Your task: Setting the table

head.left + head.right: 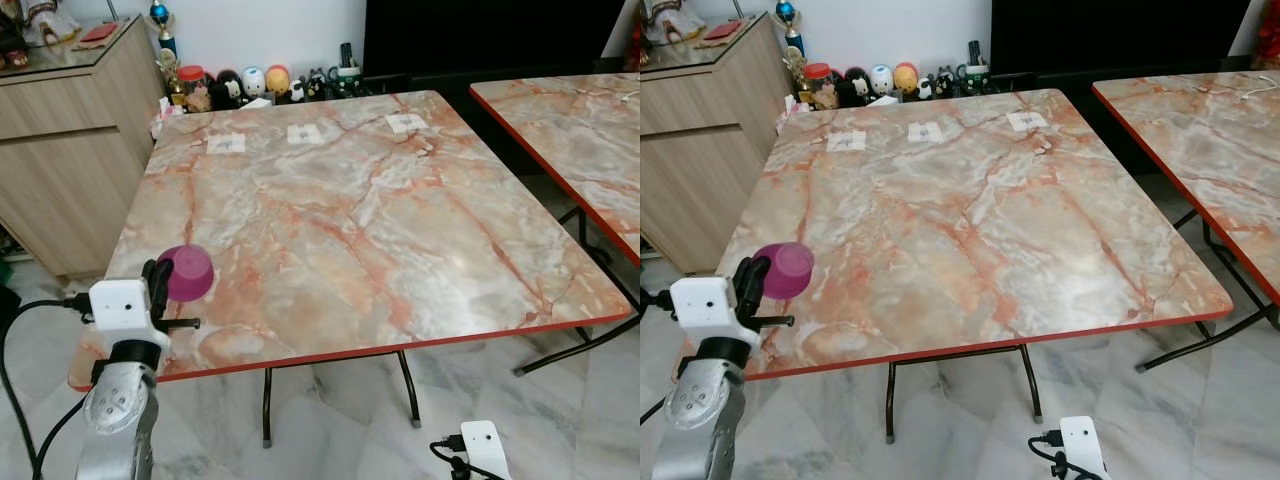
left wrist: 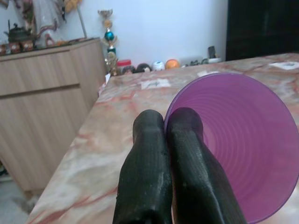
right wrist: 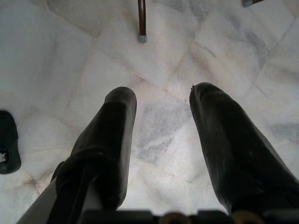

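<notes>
The big marble worktop has a thin red edge all round, and most of its top is bare. A second worktop stands to the right with a gap between them. A wooden cabinet stands to the left, close to the worktop's side. Three small paper tags lie in a row near the far edge. The left claw is pinched on the rim of a purple cup, held tipped over the near left corner. The right claw hangs low over the white floor, its fingers spread apart.
</notes>
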Motion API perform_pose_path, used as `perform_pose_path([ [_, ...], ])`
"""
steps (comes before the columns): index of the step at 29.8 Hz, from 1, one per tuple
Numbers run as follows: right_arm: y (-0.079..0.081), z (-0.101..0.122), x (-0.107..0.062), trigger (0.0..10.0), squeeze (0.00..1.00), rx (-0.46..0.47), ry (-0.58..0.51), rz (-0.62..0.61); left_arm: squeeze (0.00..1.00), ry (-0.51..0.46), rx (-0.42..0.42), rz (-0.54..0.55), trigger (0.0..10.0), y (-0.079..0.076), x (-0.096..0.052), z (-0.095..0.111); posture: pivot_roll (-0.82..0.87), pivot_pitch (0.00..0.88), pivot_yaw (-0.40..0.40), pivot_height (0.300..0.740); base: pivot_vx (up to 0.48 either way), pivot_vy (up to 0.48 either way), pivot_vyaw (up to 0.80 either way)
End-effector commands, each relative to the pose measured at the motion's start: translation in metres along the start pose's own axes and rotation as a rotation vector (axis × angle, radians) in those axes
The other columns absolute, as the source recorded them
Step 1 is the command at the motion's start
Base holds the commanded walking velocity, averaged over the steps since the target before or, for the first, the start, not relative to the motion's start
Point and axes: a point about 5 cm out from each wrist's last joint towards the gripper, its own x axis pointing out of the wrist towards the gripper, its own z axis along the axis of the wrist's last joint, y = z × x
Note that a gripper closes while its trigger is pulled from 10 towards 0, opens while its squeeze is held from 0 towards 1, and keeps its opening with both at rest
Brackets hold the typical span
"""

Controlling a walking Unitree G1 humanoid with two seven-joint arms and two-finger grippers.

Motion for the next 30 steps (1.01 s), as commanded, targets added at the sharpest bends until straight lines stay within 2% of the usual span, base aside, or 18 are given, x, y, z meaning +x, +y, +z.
perform_pose_path([
  [1, -0.0033, -0.0040, -0.0006, 10.0, 0.00, 0.025, 0.014, -0.017, 0.00, -0.004, 0.001, -0.010, 10.0, -0.0027, 0.0025, 0.0002, -0.03, 0.000, 0.035, 0.740, 0.000, -0.461, 0.00],
  [6, -0.0030, -0.0035, -0.0005, 10.0, 0.00, 0.012, 0.013, -0.013, 0.00, -0.006, -0.004, -0.016, 10.0, -0.0045, 0.0037, 0.0008, -0.04, 0.000, 0.038, 0.740, 0.000, -0.461, 0.00],
  [11, -0.0029, -0.0028, -0.0003, 10.0, 0.00, -0.015, 0.014, -0.014, 0.00, -0.003, -0.008, -0.006, 10.0, -0.0033, 0.0054, -0.0005, -0.03, 0.000, 0.040, 0.740, 0.000, -0.461, 0.80],
  [24, -0.0013, -0.0028, -0.0003, 10.0, 0.00, -0.015, 0.017, -0.014, 0.00, -0.003, -0.021, -0.026, 10.0, -0.0102, 0.0097, -0.0015, -0.04, 0.000, 0.049, 0.740, 0.000, -0.459, 0.00],
  [28, -0.0003, -0.0030, -0.0003, 10.0, 0.00, -0.028, 0.017, -0.012, 0.00, -0.006, -0.022, -0.036, 10.0, -0.0118, 0.0114, -0.0011, -0.05, 0.000, 0.053, 0.740, 0.000, -0.447, 0.80],
  [30, 0.0003, -0.0039, -0.0006, 10.0, 0.00, -0.006, 0.017, -0.014, 0.00, -0.007, -0.023, -0.040, 10.0, -0.0124, 0.0121, -0.0011, -0.05, 0.000, 0.056, 0.740, 0.000, -0.446, 0.40],
])
